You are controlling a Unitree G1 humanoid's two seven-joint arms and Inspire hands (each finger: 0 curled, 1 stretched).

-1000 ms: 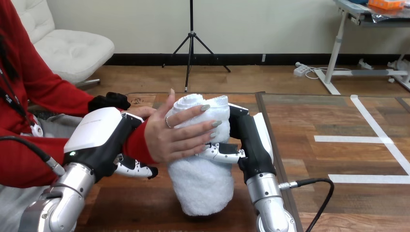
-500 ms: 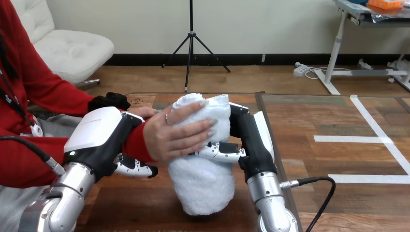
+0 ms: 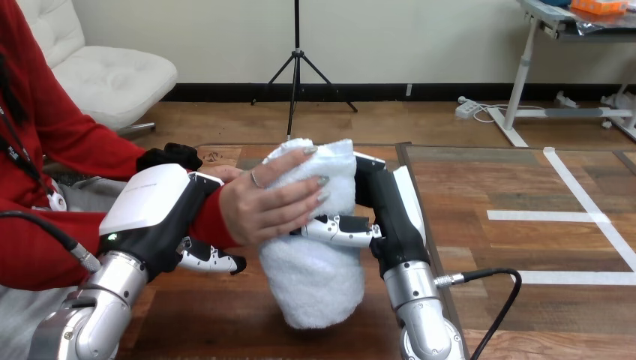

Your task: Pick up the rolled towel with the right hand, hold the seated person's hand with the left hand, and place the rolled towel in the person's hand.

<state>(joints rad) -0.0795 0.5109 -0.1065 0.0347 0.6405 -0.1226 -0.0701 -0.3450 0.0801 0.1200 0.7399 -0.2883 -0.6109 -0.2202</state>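
A white rolled towel (image 3: 315, 274) stands nearly upright over the table's near middle. My right hand (image 3: 382, 214) grips it from the right, thumb and fingers curled round its middle. The person's hand (image 3: 270, 204) wraps the towel's upper part from the left, fingers curled over it. My left hand (image 3: 161, 214) is curled round the person's wrist at the red sleeve, with its thumb (image 3: 214, 261) underneath.
The wooden table (image 3: 225, 315) reaches forward to a seam at the right. Beyond that lies a lighter tabletop (image 3: 525, 187) marked with white tape. A black object (image 3: 169, 157) lies behind my left hand.
The person's fingers have curled from flat against the towel to gripping its top. The towel and my right hand have shifted slightly left and up. My left hand stays on the wrist.
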